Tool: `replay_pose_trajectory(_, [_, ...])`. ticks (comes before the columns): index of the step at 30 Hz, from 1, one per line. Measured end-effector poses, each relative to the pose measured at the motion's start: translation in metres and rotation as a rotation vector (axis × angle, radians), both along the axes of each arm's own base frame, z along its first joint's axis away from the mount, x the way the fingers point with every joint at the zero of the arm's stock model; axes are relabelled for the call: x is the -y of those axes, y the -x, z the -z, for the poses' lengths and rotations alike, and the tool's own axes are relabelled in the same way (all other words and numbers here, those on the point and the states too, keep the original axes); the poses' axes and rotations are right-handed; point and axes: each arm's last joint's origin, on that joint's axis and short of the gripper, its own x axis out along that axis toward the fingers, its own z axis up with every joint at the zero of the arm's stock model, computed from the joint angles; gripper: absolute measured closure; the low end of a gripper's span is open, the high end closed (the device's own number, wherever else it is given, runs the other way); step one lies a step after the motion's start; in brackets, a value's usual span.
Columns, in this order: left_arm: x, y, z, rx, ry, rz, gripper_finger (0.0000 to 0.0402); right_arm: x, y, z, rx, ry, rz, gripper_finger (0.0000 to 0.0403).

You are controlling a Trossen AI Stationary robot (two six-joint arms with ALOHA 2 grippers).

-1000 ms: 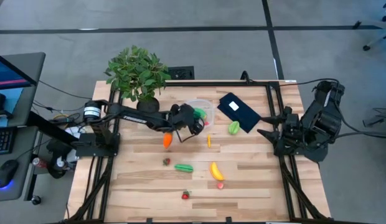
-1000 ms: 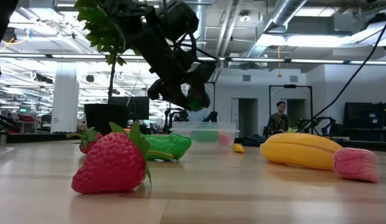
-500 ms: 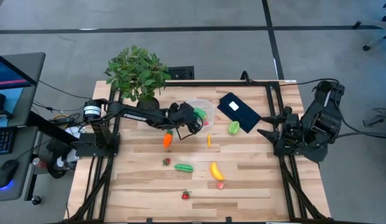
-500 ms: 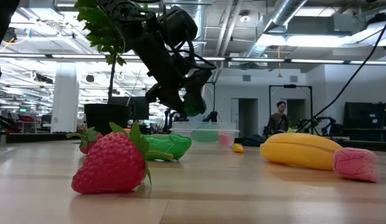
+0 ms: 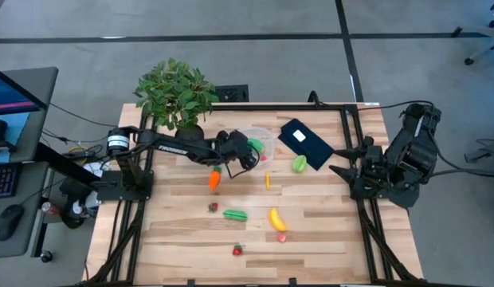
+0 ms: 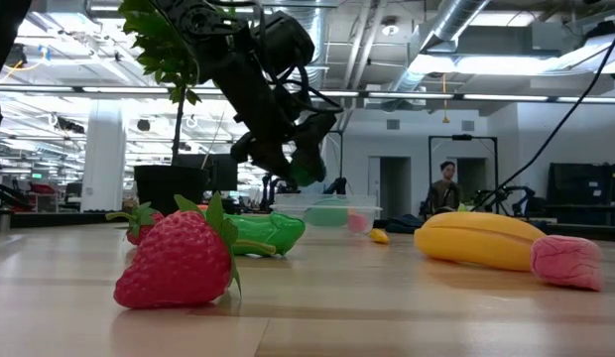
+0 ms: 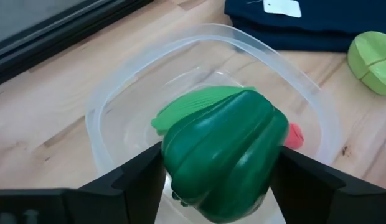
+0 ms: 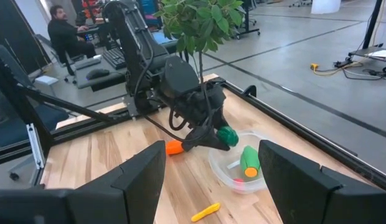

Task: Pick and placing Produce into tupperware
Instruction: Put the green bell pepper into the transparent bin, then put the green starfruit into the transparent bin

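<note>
My left gripper point(image 5: 248, 153) is shut on a dark green toy pepper point(image 7: 224, 152) and hovers over the tupperware point(image 5: 260, 143), a clear round bowl standing on the table. The bowl holds a thick, rounded green piece point(image 7: 192, 103) and a small red piece point(image 7: 295, 134). On the table lie an orange carrot point(image 5: 214, 179), a banana point(image 5: 276, 218), a green piece point(image 5: 235, 214), a light green piece point(image 5: 299, 163) and strawberries point(image 5: 237, 250). My right gripper point(image 5: 343, 170) waits open at the table's right edge. My left gripper pinches the green pepper by its two ribbed sides point(image 7: 174, 155) between its two fingers point(image 7: 137, 180). The fingers come slanting down from the table's left. The pepper is lifted clear point(image 6: 306, 169) and hangs above the open top of the tupperware.
A potted plant point(image 5: 177, 94) stands at the far left corner. A flat black rectangle with a white label point(image 5: 305, 142) lies just right of the bowl. A small yellow piece point(image 5: 268, 181) and a pink piece point(image 5: 282, 237) lie mid-table. People show in the room behind.
My left gripper, still shut on the pepper, has shifted slightly toward the table's left and sunk a little over the bowl. Nothing else has moved.
</note>
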Motion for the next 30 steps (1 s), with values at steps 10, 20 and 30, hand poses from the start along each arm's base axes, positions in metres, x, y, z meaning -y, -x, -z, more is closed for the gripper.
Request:
replay_pose_trajectory(10, [-0.003,0.000,0.000,0.000,0.001,0.015,0.0107,0.000,0.000,0.000,-0.002,-0.001,-0.002,0.0152])
replay_pose_trajectory(20, [0.005,-0.003,-0.006,0.042,0.134,0.249,0.0106,-0.001,0.001,0.017,-0.195,-0.052,-0.035,0.0152])
replay_pose_trajectory(30, [0.019,0.008,-0.026,0.042,0.264,0.435,0.0106,-0.008,-0.005,0.026,-0.287,-0.033,-0.003,0.0152])
